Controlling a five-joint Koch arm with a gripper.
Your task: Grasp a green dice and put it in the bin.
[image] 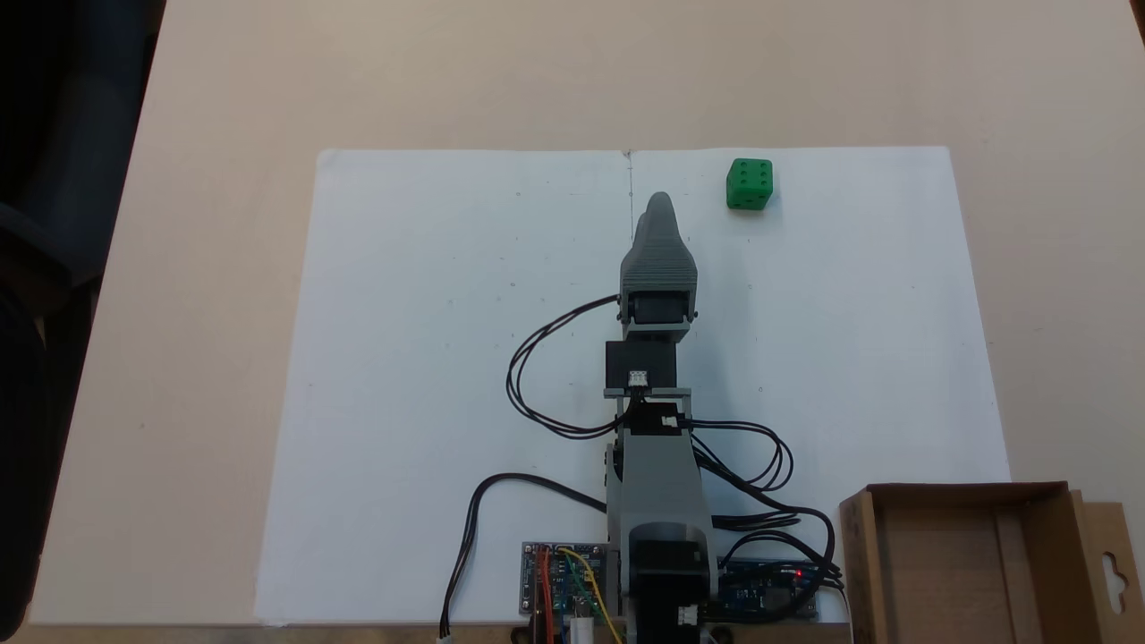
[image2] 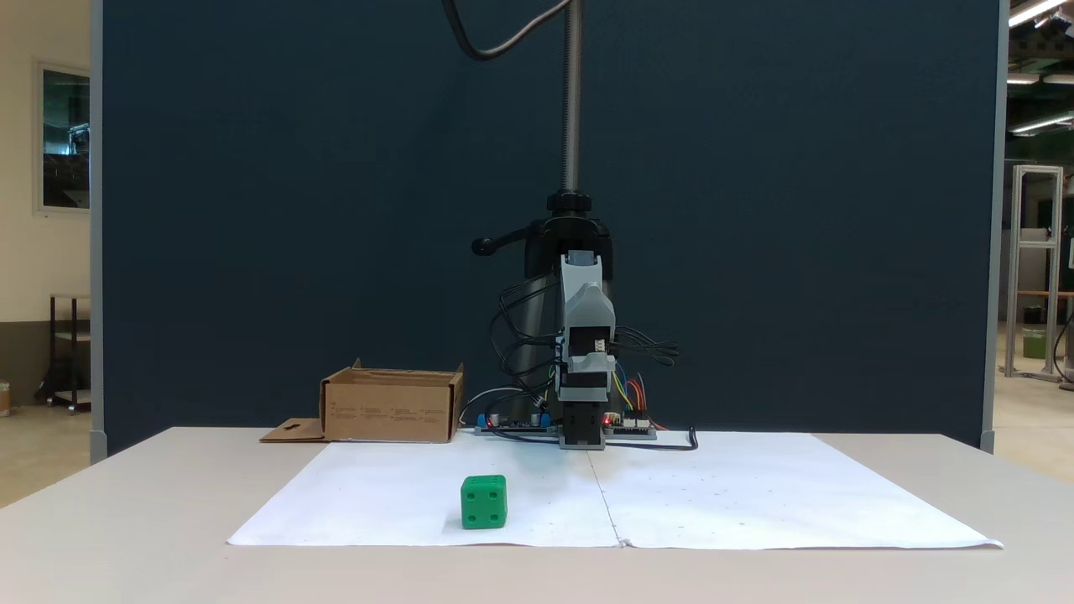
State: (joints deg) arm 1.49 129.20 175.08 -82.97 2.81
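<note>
The green dice (image: 750, 184) (image2: 484, 502) sits on the white paper, alone and upright, with round pips on its faces. My grey gripper (image: 660, 204) (image2: 583, 277) hangs above the paper's middle line with the arm folded over its base. Its jaws are partly open and hold nothing. In a fixed view (image: 750, 184) the dice lies a short way right of and slightly beyond the tip. The bin (image: 863, 555) (image2: 390, 409), a shallow brown cardboard box, stands beside the arm's base with nothing inside it.
White paper sheets (image: 429, 358) cover the tan table. Circuit boards (image: 564, 577) and black cables (image: 537, 376) crowd the arm's base. The bin's flap (image: 1109, 563) with a hang-hole lies flat beside it. A dark blue panel (image2: 252, 210) stands behind the table.
</note>
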